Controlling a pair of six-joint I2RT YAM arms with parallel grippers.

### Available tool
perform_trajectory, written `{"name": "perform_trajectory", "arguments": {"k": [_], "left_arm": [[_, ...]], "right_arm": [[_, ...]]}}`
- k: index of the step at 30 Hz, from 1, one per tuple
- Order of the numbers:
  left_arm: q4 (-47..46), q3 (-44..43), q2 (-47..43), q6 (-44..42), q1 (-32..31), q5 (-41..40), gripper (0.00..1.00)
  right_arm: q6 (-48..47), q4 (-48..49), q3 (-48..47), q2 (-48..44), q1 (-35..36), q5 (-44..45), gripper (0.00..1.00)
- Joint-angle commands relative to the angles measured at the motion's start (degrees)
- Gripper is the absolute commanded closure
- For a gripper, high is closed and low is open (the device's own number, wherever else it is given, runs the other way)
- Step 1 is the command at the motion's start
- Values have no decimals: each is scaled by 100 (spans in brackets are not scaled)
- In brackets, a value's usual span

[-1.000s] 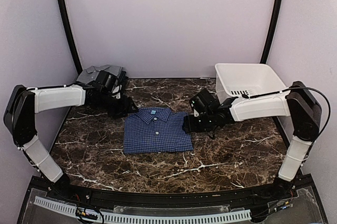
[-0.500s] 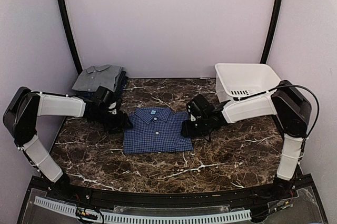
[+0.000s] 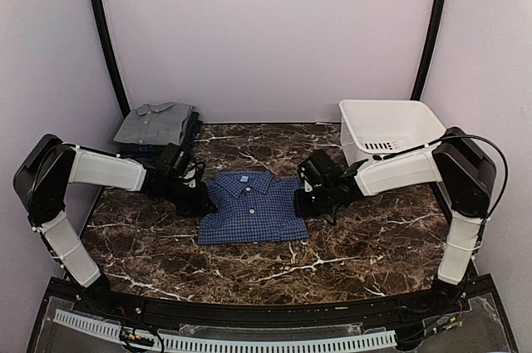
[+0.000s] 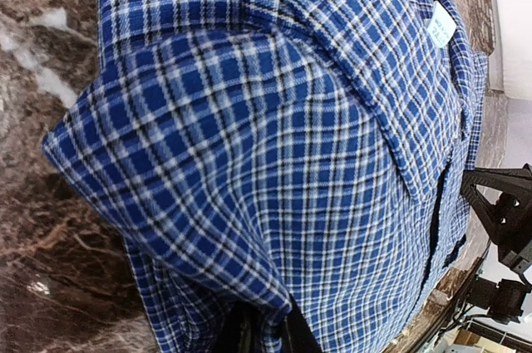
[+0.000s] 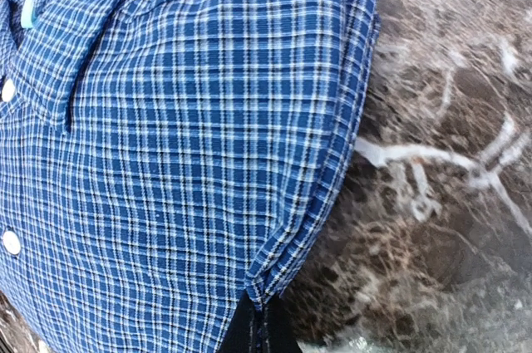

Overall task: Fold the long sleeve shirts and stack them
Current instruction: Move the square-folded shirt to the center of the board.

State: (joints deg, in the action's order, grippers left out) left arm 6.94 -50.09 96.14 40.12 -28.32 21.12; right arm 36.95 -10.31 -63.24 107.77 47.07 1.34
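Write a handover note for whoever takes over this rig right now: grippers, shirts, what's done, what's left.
Left gripper: shut on the left edge of the blue shirt.
Right gripper: shut on its right edge.
Blue shirt: folded, collar facing up, lying mid-table.
Grey shirt: folded, at the far left corner.
Done: both shirts look folded.
Left: lift the blue shirt and stack it with the grey one, probably keeping both edges level so the fold holds.
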Motion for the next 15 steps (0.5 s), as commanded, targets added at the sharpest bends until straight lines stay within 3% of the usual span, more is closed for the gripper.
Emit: {"name": "perform_trajectory", "arguments": {"k": [1, 15], "left_arm": [[-50, -210, 96, 172, -382, -6, 90], [-389, -984, 912, 897, -1474, -194, 89]], "right_arm": [[10, -44, 311, -476, -102, 143, 100], [381, -493, 1788, -1864, -408, 727, 100]]}}
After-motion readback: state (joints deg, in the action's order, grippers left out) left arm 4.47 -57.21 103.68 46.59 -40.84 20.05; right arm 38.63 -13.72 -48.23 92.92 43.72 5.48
